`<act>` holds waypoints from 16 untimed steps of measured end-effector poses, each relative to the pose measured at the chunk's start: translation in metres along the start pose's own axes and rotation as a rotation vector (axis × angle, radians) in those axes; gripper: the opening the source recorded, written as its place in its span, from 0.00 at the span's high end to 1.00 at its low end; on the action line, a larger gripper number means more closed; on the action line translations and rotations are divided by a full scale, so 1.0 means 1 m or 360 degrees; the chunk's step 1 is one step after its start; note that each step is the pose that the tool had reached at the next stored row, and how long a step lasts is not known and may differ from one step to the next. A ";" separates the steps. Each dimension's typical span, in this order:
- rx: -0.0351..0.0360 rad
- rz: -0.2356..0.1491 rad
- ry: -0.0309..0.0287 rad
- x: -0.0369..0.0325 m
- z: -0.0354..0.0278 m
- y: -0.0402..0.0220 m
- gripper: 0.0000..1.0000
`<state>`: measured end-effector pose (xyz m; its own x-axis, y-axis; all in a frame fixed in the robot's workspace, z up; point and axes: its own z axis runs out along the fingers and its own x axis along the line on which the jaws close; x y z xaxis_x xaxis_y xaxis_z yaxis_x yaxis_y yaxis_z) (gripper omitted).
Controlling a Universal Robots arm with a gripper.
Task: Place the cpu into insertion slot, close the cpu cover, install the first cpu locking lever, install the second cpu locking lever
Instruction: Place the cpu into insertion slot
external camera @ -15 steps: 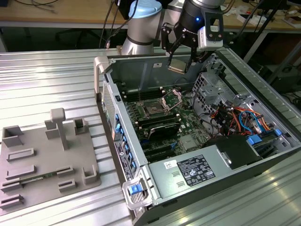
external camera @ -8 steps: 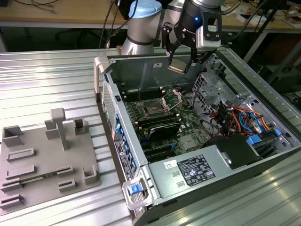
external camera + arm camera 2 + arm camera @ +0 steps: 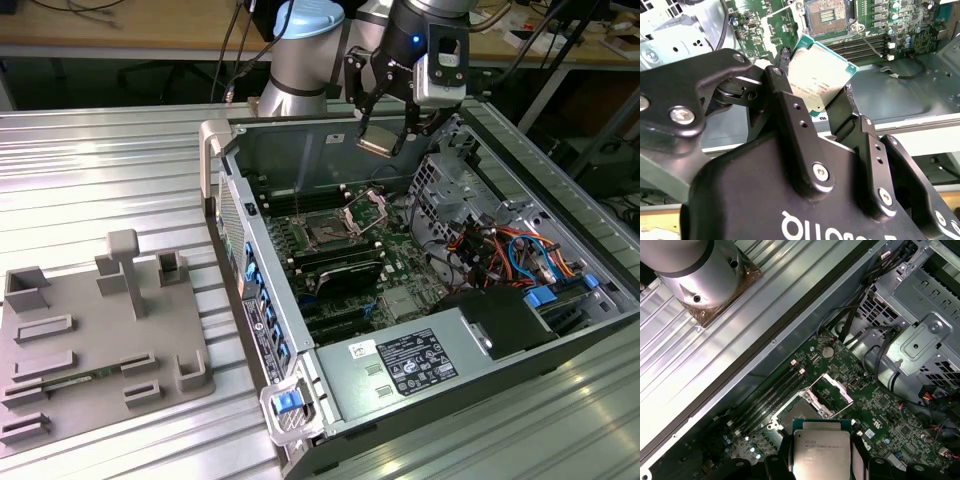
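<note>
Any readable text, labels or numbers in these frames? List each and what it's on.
None quotable.
cpu: printed lines on its lid, too small to read.
power supply label: print too small to read.
hand: white letters on its housing, upside down and cut off; no whole word.

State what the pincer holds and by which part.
The pincer holds the cpu, clamped across two opposite side edges, with its flat faces left free.

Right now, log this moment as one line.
black gripper: shut on small flat square silver-tan cpu | where: above green motherboard | dark square insertion slot: empty | silver metal cpu cover: open
</note>
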<state>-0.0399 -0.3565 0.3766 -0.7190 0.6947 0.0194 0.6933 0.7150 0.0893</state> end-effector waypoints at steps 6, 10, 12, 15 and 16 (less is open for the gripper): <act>-0.0001 0.0041 -0.00038 0.0000 0.0000 0.0000 0.45; -0.0001 0.0059 -0.00054 0.0000 0.0000 0.0000 0.45; -0.0001 0.0066 -0.00061 0.0000 0.0000 0.0000 0.45; -0.0001 0.0079 -0.00072 0.0000 0.0000 0.0000 0.45; -0.0002 0.0083 -0.00076 0.0000 0.0000 0.0000 0.45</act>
<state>-0.0399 -0.3565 0.3766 -0.6814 0.7316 0.0193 0.7300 0.6776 0.0893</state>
